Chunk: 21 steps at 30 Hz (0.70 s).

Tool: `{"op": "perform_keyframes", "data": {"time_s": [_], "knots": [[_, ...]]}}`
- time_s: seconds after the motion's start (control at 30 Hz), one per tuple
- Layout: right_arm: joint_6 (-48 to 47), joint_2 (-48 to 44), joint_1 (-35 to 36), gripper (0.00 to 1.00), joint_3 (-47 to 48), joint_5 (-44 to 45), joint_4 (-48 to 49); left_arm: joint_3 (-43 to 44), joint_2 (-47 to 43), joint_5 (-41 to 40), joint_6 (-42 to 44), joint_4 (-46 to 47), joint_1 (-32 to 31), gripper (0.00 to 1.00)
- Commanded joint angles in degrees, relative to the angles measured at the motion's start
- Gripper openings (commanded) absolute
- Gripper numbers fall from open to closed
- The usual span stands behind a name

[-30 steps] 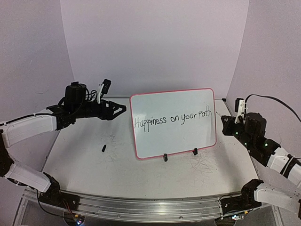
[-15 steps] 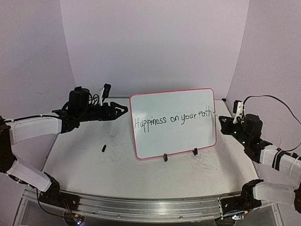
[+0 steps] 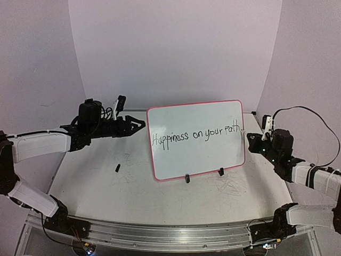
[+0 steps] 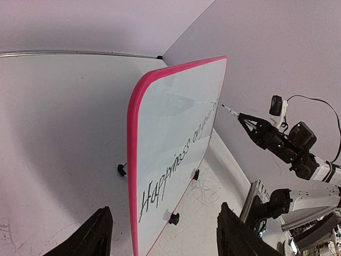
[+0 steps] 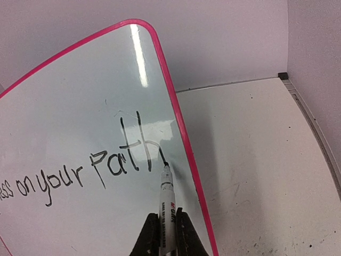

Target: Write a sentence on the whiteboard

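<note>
The whiteboard (image 3: 197, 114) stands upright on the table on two black clip feet (image 3: 187, 178), red-rimmed. The sentence (image 3: 196, 134) reads "Happiness on your path" in black. My right gripper (image 3: 251, 140) is at the board's right edge, shut on a white marker (image 5: 167, 205). The marker's tip touches the board at the end of the last "h" of the sentence (image 5: 125, 160). My left gripper (image 3: 140, 124) hovers just left of the board's top left corner, open and empty. In the left wrist view its fingers (image 4: 93, 237) stand wide apart on either side of the whiteboard's (image 4: 178, 106) red edge.
A small black cap (image 3: 117, 167) lies on the table left of the board. Faint grey scribbles (image 3: 230, 186) mark the tabletop in front. A metal rail (image 3: 160, 232) runs along the near edge. Walls close in behind and on both sides.
My right gripper has moved left toward the board's right edge with the marker. My left arm shifted slightly and has held still since.
</note>
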Motion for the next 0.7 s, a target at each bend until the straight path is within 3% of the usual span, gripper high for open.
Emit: {"op": "perform_keyframes", "data": {"time_s": [0.0,0.67], "knots": [[0.23,1.41,-0.3,0.0,2.37,1.31,3.21,-0.22,-1.55,0.29,0.04,2.17,-0.16,0.69],[0.29,5.28,-0.31,0.0,3.09,2.0,6.08,-0.87,-4.46,0.34,0.23,0.93,-0.17,0.69]]}}
